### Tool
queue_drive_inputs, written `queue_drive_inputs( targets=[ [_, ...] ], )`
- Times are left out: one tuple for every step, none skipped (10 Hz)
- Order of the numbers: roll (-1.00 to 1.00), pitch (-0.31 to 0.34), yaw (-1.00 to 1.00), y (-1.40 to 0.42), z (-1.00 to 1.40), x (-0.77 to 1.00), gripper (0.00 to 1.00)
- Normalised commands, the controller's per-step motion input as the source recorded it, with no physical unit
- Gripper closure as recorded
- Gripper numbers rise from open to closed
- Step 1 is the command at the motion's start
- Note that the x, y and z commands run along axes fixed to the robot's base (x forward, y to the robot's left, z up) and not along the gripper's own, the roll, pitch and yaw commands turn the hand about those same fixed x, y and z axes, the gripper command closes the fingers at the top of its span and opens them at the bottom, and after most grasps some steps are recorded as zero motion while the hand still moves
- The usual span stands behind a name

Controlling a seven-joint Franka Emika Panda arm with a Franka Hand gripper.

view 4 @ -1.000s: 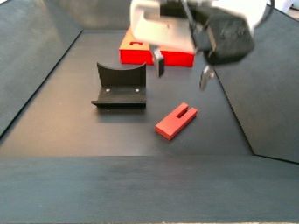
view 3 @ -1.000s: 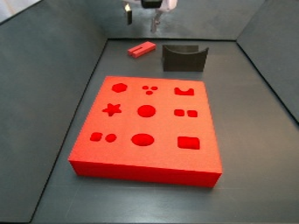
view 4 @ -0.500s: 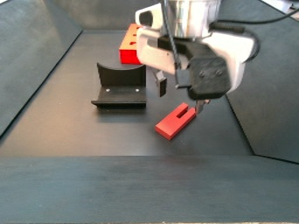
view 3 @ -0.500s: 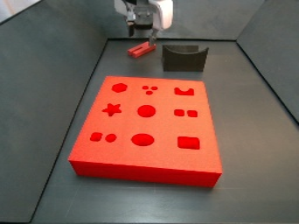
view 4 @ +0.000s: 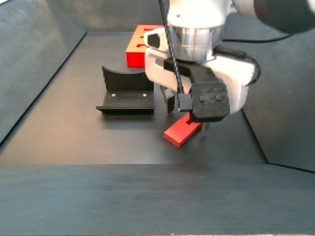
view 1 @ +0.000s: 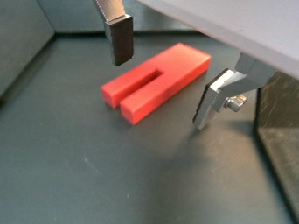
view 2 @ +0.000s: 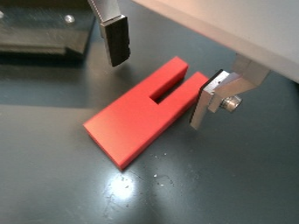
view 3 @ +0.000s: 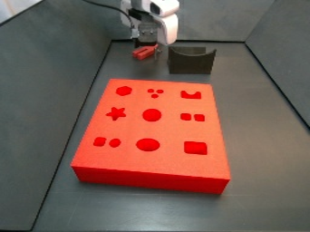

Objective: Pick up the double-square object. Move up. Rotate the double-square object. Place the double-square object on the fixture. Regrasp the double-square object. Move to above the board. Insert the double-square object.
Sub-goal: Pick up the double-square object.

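Observation:
The double-square object (view 1: 158,80) is a small red block with a slot in one end. It lies flat on the dark floor, and also shows in a wrist view (view 2: 135,118) and in both side views (view 3: 145,52) (view 4: 182,131). My gripper (view 1: 163,92) is open and low over it, with one finger on each side of the slotted end, not touching. The gripper shows in a wrist view (view 2: 159,94) and in both side views (view 3: 147,41) (view 4: 185,109). The fixture (view 3: 190,60) stands beside it. The board (view 3: 169,127) lies nearer the front.
The fixture (view 4: 127,92) stands left of the object in a side view, and its edge shows in a wrist view (view 2: 41,35). The board (view 4: 138,41) is partly hidden behind the arm. Sloped grey walls (view 3: 61,82) enclose the floor.
My gripper has come down from high above the floor to the double-square object. Its open fingers now straddle the block. The block has not moved.

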Motion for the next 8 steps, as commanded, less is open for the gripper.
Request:
queue_drive_inputs(
  targets=[
    [-0.12, -0.31, 0.0, 0.17, -0.58, -0.24, 0.0],
    [-0.08, -0.334, -0.07, 0.19, -0.21, -0.32, 0.0],
    [0.0, 0.0, 0.0, 0.0, 0.0, 0.0, 0.0],
    [0.0, 0.0, 0.0, 0.0, 0.0, 0.0, 0.0],
    [0.0, 0.0, 0.0, 0.0, 0.0, 0.0, 1.0],
    [0.0, 0.0, 0.0, 0.0, 0.0, 0.0, 1.0],
    [0.0, 0.0, 0.0, 0.0, 0.0, 0.0, 1.0],
    [0.0, 0.0, 0.0, 0.0, 0.0, 0.0, 1.0]
  ],
)
